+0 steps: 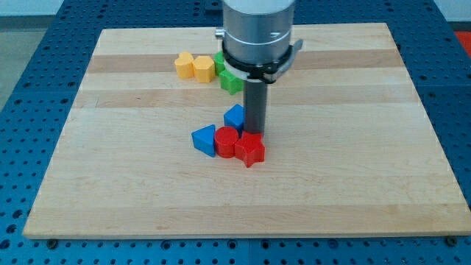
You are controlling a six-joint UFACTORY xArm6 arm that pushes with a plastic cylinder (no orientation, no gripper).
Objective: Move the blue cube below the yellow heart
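Note:
The blue cube [235, 116] sits near the board's middle, partly hidden by my rod. My tip [255, 133] is right against its right side and touches the red star [250, 149] below it. The yellow heart [183, 64] lies at the upper left, beside a yellow hexagon [202, 68]. The cube is well below and to the right of the heart.
A red cylinder [226, 141] and a blue triangle [204, 138] sit left of the red star, all touching. Two green blocks [229, 79] lie right of the yellow hexagon, partly hidden behind the arm. The wooden board [110, 184] rests on a blue perforated table.

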